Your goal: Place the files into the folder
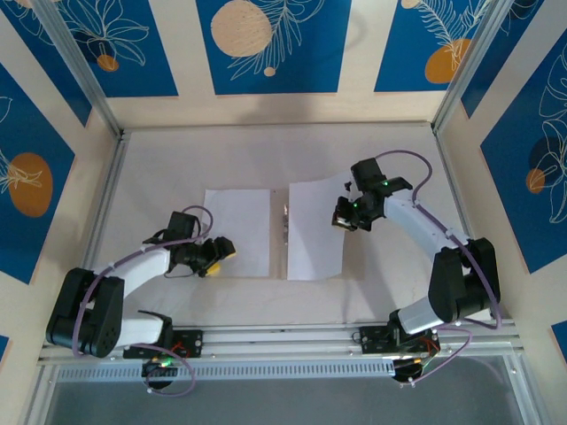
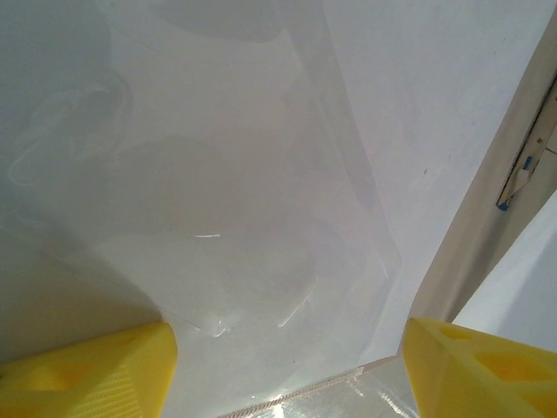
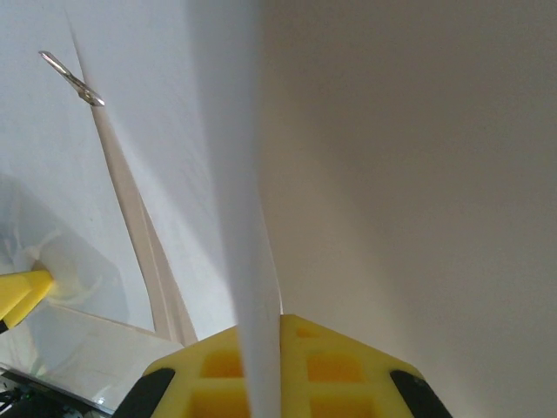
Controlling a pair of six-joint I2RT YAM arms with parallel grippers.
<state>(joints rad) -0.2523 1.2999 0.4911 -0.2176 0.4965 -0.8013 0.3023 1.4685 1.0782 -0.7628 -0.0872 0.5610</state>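
Note:
The folder (image 1: 237, 232) lies open on the table, tan inside up under white sheets, with its metal clip (image 1: 285, 217) at the spine. My right gripper (image 1: 344, 219) is shut on the outer edge of the white sheet over the folder's right leaf (image 1: 314, 232) and holds that edge raised and curled. In the right wrist view the sheet (image 3: 248, 218) runs edge-on into the shut yellow jaws of the gripper (image 3: 277, 320), and the clip (image 3: 74, 78) shows top left. My left gripper (image 1: 221, 251) stands open over the left leaf, above a clear film (image 2: 261, 218). I can tell the files from the folder's tan inside.
The pale table (image 1: 266, 155) is walled by blue patterned panels at the back and both sides. An aluminium rail (image 1: 283, 341) with the arm bases runs along the near edge. A tan strip (image 2: 474, 218) marks the spine in the left wrist view.

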